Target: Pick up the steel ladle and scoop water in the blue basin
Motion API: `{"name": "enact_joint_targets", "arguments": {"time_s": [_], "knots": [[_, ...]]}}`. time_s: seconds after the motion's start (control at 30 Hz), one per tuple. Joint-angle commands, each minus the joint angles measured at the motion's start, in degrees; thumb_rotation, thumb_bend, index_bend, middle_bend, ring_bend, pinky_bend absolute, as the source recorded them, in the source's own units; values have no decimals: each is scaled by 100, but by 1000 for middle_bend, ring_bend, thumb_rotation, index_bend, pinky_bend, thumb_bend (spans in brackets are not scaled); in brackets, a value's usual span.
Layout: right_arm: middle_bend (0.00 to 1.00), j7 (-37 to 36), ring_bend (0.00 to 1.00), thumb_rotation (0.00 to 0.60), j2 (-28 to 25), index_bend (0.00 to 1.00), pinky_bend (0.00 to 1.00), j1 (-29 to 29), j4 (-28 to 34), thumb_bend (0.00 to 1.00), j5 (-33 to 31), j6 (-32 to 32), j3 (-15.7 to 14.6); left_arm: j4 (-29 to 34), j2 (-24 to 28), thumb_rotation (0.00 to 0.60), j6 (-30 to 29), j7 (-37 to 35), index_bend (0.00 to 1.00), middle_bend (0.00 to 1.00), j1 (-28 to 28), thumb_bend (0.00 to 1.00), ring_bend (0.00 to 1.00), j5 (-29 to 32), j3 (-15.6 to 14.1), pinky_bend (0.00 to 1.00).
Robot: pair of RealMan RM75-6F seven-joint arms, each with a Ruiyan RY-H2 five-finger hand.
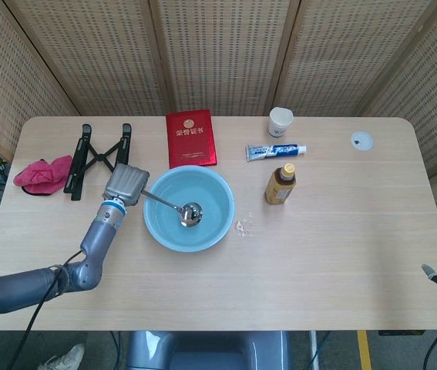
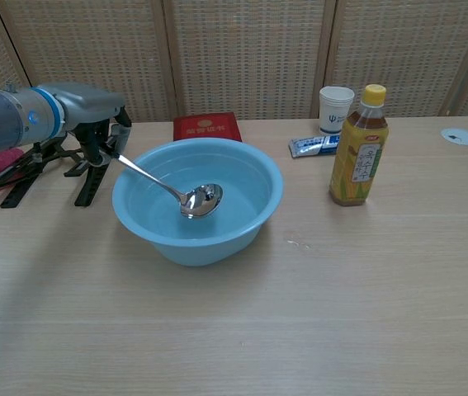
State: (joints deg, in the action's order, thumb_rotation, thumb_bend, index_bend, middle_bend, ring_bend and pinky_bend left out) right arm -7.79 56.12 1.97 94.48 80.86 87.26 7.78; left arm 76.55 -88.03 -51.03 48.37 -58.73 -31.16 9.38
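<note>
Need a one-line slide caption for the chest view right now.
Left hand holds the steel ladle by its handle, bowl lowered inside the blue basin.

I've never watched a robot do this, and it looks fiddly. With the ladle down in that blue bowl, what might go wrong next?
Three things, probably:
1. The left hand holds the steel ladle at the far end of its handle, so a filled bowl could tip and spill.
2. The handle passes close over the rim of the blue basin; catching it might shove or tilt the basin.
3. Splashed water could reach the red booklet just behind the basin.
</note>
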Motion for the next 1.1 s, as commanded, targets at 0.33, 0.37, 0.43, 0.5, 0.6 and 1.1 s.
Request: {"name": "enact_joint_targets", "arguments": {"time_s": [0.33, 0.37, 0.43, 0.5, 0.6, 1.1], "knots": [[0, -166, 0, 600, -33, 0, 0, -8, -56, 0, -67, -35, 38, -157, -283, 600, -102, 704, 720, 919, -435, 581, 929, 379, -162, 1000], [0, -186, 0, 600, -36, 0, 0, -8, -60, 0, -73, -40, 41, -170, -318, 600, -122, 790, 721, 920, -486, 581, 929, 438, -168, 1000], [0, -223, 0, 600, -44, 0, 0, -9, -71, 0, -95, -46, 54, -214, -388, 600, -151, 983, 721, 919, -591, 581, 929, 551, -195, 1000], [0, -255, 0, 600, -50, 0, 0, -8, -84, 0, -107, -59, 61, -243, -443, 600, -180, 1111, 722, 919, -665, 582, 928, 658, -199, 1000], [0, -305, 0, 600, -53, 0, 0, -5, -105, 0, -101, -60, 68, -257, -492, 600, -208, 1221, 724, 919, -731, 584, 929, 744, -207, 1000], [0, -430, 0, 600, -51, 0, 0, 0, -191, 0, -102, -99, 74, -400, -735, 600, -366, 1624, 733, 919, -946, 588, 928, 1119, -237, 1000]]}}
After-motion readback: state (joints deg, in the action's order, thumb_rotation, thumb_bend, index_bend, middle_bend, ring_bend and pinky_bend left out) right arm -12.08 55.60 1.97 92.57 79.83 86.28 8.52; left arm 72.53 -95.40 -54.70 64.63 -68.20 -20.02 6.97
